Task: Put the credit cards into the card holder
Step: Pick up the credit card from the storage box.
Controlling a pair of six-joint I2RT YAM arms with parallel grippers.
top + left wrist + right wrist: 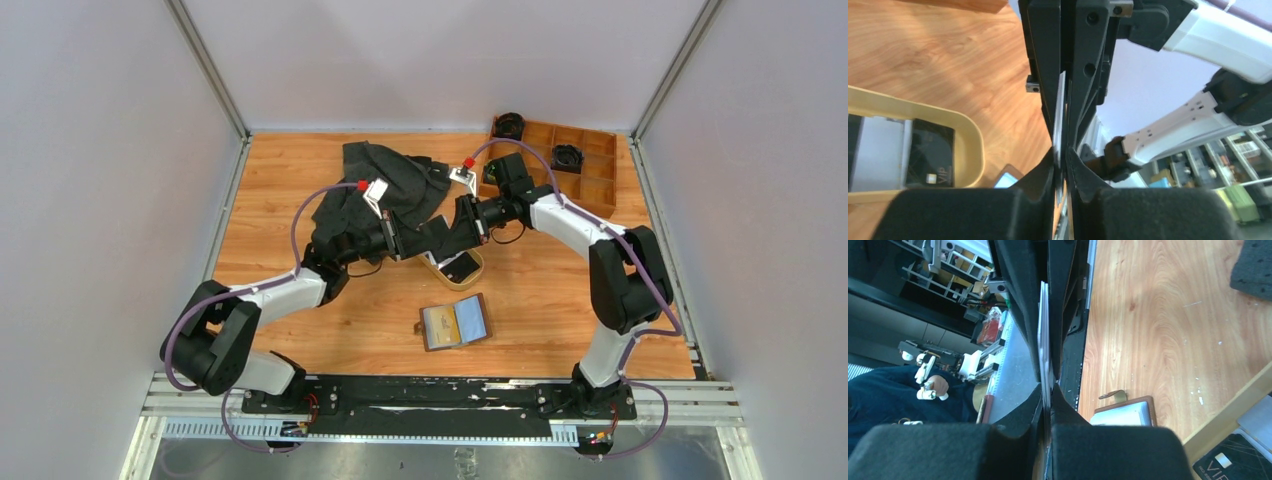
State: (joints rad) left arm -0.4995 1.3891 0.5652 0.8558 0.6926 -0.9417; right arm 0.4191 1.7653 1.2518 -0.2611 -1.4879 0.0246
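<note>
My left gripper (pixel 428 240) and right gripper (pixel 448 232) meet tip to tip above the oval tan tray (pixel 478 270). Both are shut on the same thin credit card, which shows edge-on in the left wrist view (pixel 1061 110) and the right wrist view (pixel 1043 335). The brown card holder (pixel 455 323) lies open on the table in front of the tray, with light cards in its pockets. It also shows in the right wrist view (pixel 1124 413). More cards lie in the tray: a black VIP card (pixel 930 160) and a grey card (pixel 878 155).
A black cloth (pixel 390 180) lies behind the left arm. A wooden compartment box (pixel 575 165) with black round parts stands at the back right. White walls close in the table on three sides.
</note>
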